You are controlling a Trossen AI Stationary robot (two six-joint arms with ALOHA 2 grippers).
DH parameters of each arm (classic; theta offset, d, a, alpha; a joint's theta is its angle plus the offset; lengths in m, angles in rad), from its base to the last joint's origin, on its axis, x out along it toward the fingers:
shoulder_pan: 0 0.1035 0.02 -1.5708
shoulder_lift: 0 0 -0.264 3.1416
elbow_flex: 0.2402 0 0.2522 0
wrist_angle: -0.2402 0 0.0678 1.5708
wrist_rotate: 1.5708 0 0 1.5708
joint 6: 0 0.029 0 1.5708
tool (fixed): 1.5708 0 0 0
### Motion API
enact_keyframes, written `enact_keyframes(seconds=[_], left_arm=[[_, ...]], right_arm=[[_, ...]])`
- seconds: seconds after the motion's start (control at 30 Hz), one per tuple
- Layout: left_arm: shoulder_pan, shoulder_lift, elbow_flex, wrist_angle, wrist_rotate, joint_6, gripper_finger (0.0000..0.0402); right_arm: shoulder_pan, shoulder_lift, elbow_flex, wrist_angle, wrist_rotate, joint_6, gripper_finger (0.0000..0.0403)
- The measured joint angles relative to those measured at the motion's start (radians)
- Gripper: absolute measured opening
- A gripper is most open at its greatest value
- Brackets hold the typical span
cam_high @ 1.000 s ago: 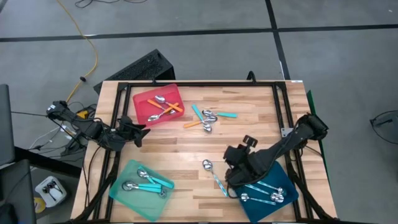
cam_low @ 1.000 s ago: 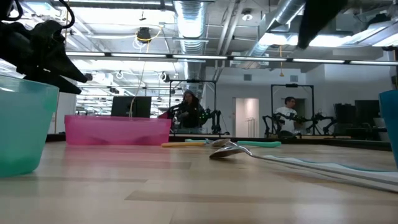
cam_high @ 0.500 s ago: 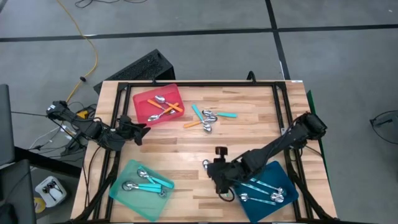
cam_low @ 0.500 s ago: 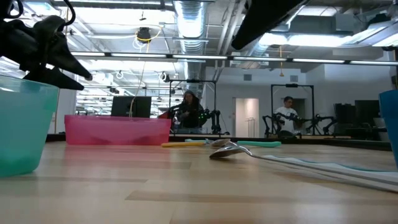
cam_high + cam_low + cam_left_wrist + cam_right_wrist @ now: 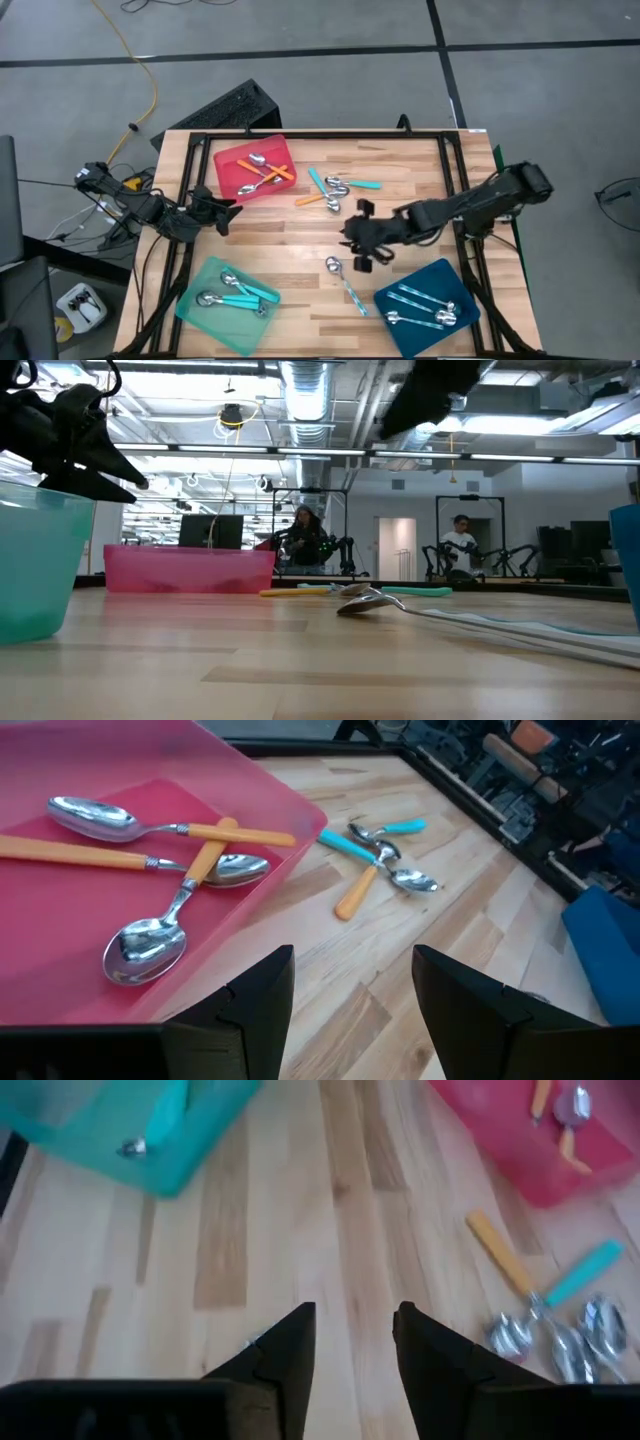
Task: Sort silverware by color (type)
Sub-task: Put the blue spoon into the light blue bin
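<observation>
Loose orange- and turquoise-handled spoons (image 5: 335, 190) lie in a small pile on the table's far middle; the right wrist view shows them too (image 5: 545, 1315). One pale blue patterned spoon (image 5: 345, 282) lies alone on the wood near the middle. My right gripper (image 5: 360, 242) hovers open over bare wood between that spoon and the pile, touching nothing. My left gripper (image 5: 222, 212) waits open at the table's left edge, beside the red tray (image 5: 225, 170), which holds three orange spoons (image 5: 190, 860).
A mint-green tray (image 5: 195, 305) with turquoise spoons sits at the near left corner. A dark-blue tray (image 5: 400, 320) with pale blue spoons sits at the near right. A black frame (image 5: 300, 135) runs along the table's edges. People stand in the room beyond the far edge.
My right gripper has swung from the dark-blue tray's left corner toward the table's left, passing over the lone pale blue spoon, then toward the far edge, closer to the loose pile. The spoon has stayed where it was. My left arm has kept still.
</observation>
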Motion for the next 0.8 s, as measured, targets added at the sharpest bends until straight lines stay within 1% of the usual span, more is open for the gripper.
enact_keyframes(seconds=[0.1, 0.2, 0.33, 0.47, 0.6, 0.67, 0.8], left_arm=[[0.0, 0.004, 0.0, 0.001, -0.007, 0.009, 0.019], [0.0, 0.008, 0.0, 0.001, -0.015, 0.029, 0.019], [0.0, 0.012, 0.0, 0.003, -0.026, 0.034, 0.019], [0.0, 0.019, 0.0, 0.003, -0.029, 0.045, 0.019], [0.0, 0.023, 0.0, -0.003, -0.045, 0.047, 0.019], [0.0, 0.024, 0.0, -0.002, -0.044, 0.047, 0.019], [0.0, 0.024, 0.0, 0.001, -0.026, 0.047, 0.019]], right_arm=[[-0.001, -0.08, -0.089, 0.086, -0.008, -0.016, 0.0158], [-0.001, -0.163, -0.179, 0.247, -0.008, -0.066, 0.016], [-0.028, -0.222, -0.288, 0.407, -0.006, -0.119, 0.0159], [-0.102, -0.25, -0.346, 0.508, -0.002, -0.163, 0.0158], [-0.211, -0.24, -0.36, 0.536, -0.015, -0.207, 0.0159], [-0.278, -0.242, -0.36, 0.556, -0.065, -0.232, 0.016], [-0.408, -0.24, -0.36, 0.62, -0.258, -0.256, 0.0162]])
